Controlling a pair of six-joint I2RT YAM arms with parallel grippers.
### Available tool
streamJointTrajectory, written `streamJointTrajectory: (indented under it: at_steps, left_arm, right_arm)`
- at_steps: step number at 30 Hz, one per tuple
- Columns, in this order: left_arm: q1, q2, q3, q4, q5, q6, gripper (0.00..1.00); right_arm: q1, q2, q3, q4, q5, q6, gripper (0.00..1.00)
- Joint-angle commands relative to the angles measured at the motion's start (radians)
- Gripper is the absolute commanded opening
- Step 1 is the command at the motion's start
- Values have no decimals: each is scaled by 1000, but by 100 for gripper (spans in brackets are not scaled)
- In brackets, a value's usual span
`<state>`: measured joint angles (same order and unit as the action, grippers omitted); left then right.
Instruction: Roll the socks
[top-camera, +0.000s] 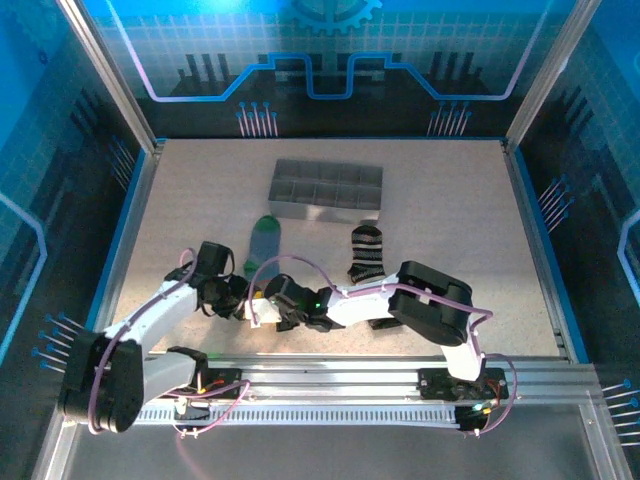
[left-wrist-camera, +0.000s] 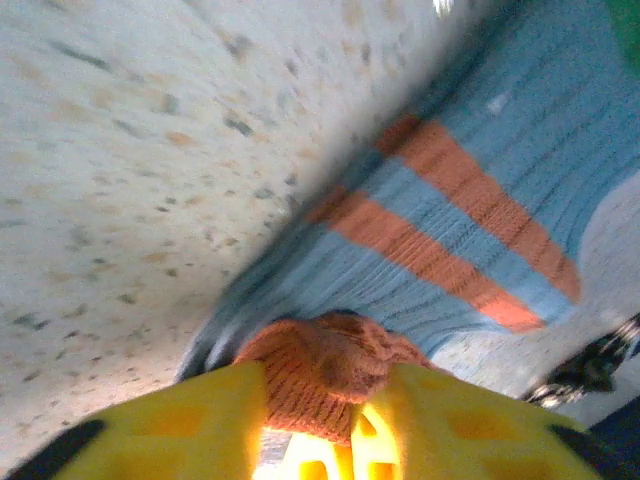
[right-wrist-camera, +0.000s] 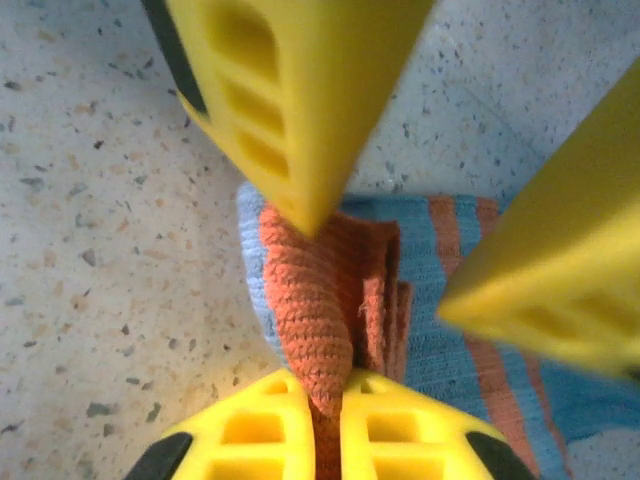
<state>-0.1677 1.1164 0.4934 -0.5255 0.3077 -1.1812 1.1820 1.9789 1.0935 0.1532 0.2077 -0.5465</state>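
Yellow fingers (right-wrist-camera: 250, 440) of the right tool (right-wrist-camera: 328, 392) sit farther from the lens than the left tool's, clenched on the orange cuff (right-wrist-camera: 320, 300) of the grey-blue sock (left-wrist-camera: 480, 190), which is bunched into a raised fold between them. Facing it, the left tool (left-wrist-camera: 325, 395) stands released. Seen from the right wrist, its two fingers hang apart over the same cuff, one tip at the fold and the other off to the side above the orange stripes. Both tools meet close to the near edge of the desk (top-camera: 450, 200), left of its middle, almost touching each other.

From that pinch the sock runs flat toward the far edge, its green toe (top-camera: 266, 222) ending just short of the grey compartment tray (top-camera: 320, 212). The black-and-white striped sock (top-camera: 365, 252) lies flat to the right, apart from the first, on the near side of the tray's right end.

I judge this to be the very start of rolling the first sock: the cuff is gathered, but no full turn is made. The next move calls for the right tool to turn the cuff over toward the toe, with the left tool either clear or pressing the roll. Room is tight between the two tools and short ahead, where the tray's wall bounds the roll's path. Bare desk lies open toward the left and right edges.
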Motion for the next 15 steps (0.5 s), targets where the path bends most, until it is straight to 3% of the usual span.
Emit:
streamJointTrajectory:
  at_steps: [1,5,15]
  left_arm:
    - [31,-82,34,-151,-23,-36,48]
    - [47,-134,20,-189,-5,-81,54]
    - [42,-151,-83,-26,82,-241,61]
  right_arm:
    - [-33,17,16,-140,-100,88,0]
    - [-53,23,39,-184,-184,146,0]
    - [-137,50,138,-297,-475,315,0]
